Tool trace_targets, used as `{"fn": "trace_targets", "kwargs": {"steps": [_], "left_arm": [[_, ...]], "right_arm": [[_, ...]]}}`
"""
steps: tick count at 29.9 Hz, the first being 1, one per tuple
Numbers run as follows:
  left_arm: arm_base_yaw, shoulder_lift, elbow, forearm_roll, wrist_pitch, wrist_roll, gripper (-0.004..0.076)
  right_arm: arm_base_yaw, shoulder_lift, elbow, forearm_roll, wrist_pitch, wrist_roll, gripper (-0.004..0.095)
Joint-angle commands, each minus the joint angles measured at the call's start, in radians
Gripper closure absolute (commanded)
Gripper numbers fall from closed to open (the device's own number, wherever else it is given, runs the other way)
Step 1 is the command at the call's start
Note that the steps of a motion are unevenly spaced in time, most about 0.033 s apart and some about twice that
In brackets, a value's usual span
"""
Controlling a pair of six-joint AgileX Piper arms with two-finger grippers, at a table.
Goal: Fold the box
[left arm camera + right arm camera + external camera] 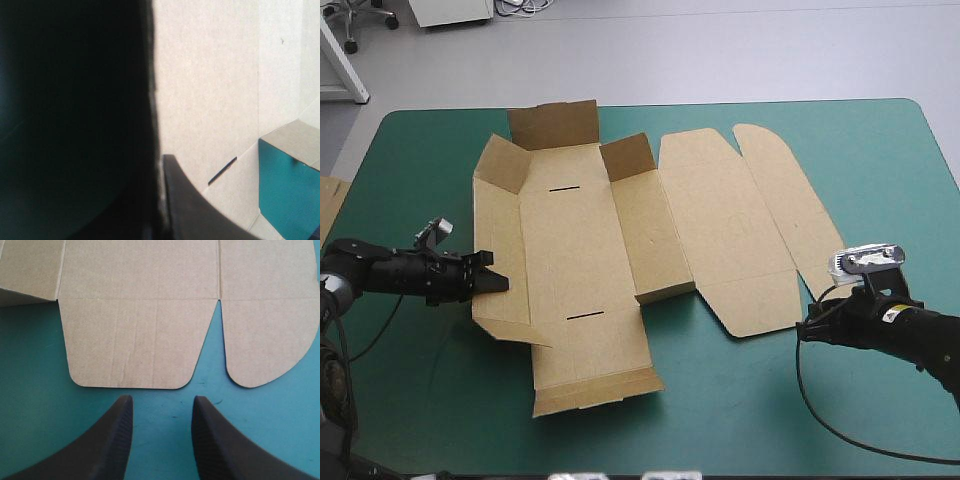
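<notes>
Right gripper [160,401] held open, flap of box [131,342] just ahead; left gripper [495,274] set at left wall, grip closed.

On table [880,170], box [582,240] between left gripper [500,283] and right gripper [162,400].

readable text: 0 | box [570,250]: no print legible | labels: 1

The table [880,170] is spread with a teal-green cover that runs out to its rounded far corners. At the table's left edge, about midway along that side, a strip of spare brown board [328,205] shows, mostly cut off from sight.
</notes>
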Motion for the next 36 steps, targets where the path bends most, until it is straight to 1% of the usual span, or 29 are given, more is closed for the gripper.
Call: {"fn": "trace_targets", "kwargs": {"steps": [1,5,10,11,16,22,28,32,36], "left_arm": [[-0.043,-0.032,-0.132,0.045,0.048,-0.054,0.0734],[-0.085,-0.032,-0.294,0.158,0.074,-0.123,0.0734],[-0.148,-0.032,-0.502,0.329,0.179,-0.132,0.0734],[-0.163,-0.032,-0.536,0.359,0.186,-0.133,0.0734],[-0.245,-0.016,-0.652,0.433,0.183,-0.133,0.0734],[-0.362,0.06,-0.761,0.486,0.185,-0.114,0.0734],[-0.522,0.143,-0.924,0.701,0.185,-0.114,0.0734],[-0.606,0.192,-1.04,0.819,0.185,-0.059,0.0732],[-0.657,0.228,-1.138,0.864,0.185,0.072,0.0732]], "right_arm": [[0.002,-0.012,-0.04,0.018,-0.045,-0.011,0.0533],[0.002,-0.012,-0.067,0.018,-0.043,-0.011,0.0533],[0.002,-0.012,-0.12,0.018,-0.039,-0.011,0.0533],[0.002,-0.012,-0.125,0.018,-0.037,-0.011,0.0533],[0.002,-0.012,-0.142,0.011,-0.024,-0.011,0.0533],[0.002,-0.012,-0.144,-0.003,0.007,-0.011,0.0533],[0.002,-0.012,-0.146,-0.021,0.011,-0.011,0.0533],[0.002,-0.012,-0.17,-0.063,0.016,-0.011,0.0533],[0.002,-0.012,-0.218,-0.124,0.016,0.014,0.0533]]}}
